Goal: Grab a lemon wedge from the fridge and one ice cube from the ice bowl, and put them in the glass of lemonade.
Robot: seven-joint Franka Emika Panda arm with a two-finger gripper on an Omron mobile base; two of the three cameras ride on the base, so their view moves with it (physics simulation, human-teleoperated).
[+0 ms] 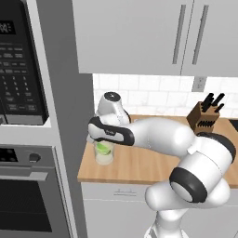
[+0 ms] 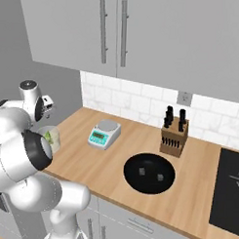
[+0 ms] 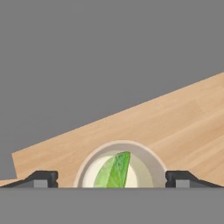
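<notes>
The gripper (image 3: pixel 111 179) hangs right over the glass of lemonade (image 1: pixel 103 154) at the counter's (image 1: pixel 139 162) left end, fingers spread wide and empty; the lemon wedge (image 3: pixel 114 170) sits inside, directly below.

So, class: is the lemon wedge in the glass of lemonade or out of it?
In: the lemon wedge sits inside the glass of lemonade rim.

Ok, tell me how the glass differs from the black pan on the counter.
The glass is clear and upright with tall walls; the pan is black, wide and shallow. The glass holds pale liquid and a green lemon wedge; the pan holds two small grey bits. The glass sits at the counter's left end under the arm; the pan sits mid-counter. Both rest on the wooden counter.
</notes>
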